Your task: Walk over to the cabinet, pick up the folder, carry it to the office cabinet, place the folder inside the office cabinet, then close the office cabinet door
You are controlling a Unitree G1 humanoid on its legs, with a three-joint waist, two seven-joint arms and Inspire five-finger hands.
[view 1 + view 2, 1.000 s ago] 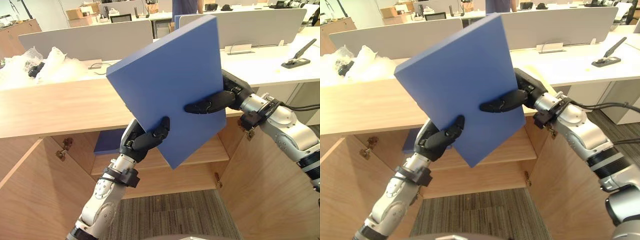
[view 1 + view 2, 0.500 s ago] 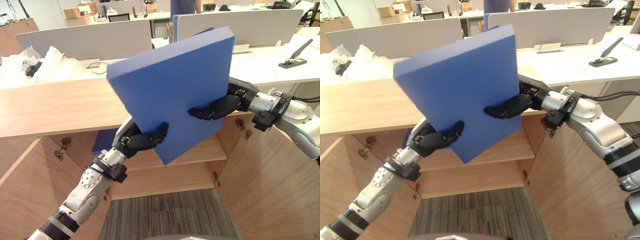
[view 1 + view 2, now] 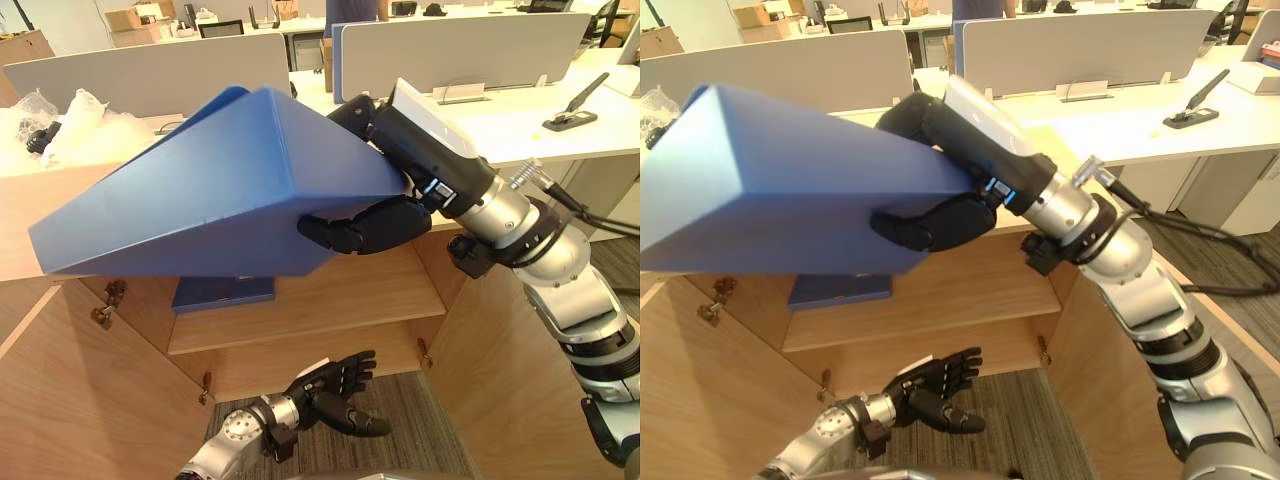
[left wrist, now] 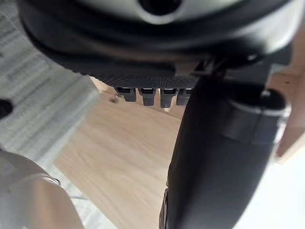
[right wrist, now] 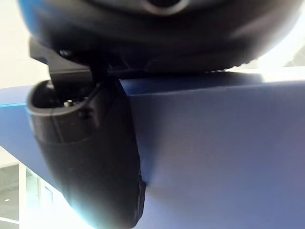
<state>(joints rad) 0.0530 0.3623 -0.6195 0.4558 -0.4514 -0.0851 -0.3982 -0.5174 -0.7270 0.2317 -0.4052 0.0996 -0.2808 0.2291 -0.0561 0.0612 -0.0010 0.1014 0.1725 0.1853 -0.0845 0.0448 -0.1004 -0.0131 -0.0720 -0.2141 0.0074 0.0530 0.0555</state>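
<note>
Fingers (image 3: 365, 225) of the right hand (image 3: 425, 140) clamp one smooth blue folder (image 3: 200, 195) from above, thumb underneath. We find it held tilted above the open wooden cabinet (image 3: 500, 350). We count a second blue folder (image 3: 222, 292), flat at the shelf's (image 3: 330, 300) left end. The left hand (image 3: 335, 385) hangs low, fingers released.

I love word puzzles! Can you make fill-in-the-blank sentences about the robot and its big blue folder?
The dark hand gripping the big flat blue folder is the robot's ____ one.
Its left hand hangs low and holds ____.
A second blue folder lies on the light wooden cabinet's ____.
Missing words: right; nothing; shelf.
</note>
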